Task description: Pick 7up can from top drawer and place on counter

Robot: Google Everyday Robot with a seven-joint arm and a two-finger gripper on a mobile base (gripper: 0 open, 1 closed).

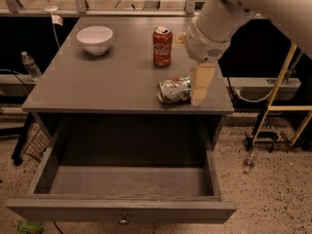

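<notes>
The gripper (201, 87) hangs at the counter's (97, 89) right edge, near the front corner. It hides the right end of the can (173, 90), so contact cannot be told. The arm (229, 13) is cut off at the top and right edges and covers most of a tan thing (181, 37). The drawer's (122, 182) back is lost in shadow. A green object (28, 226) is cut off at the bottom.
</notes>
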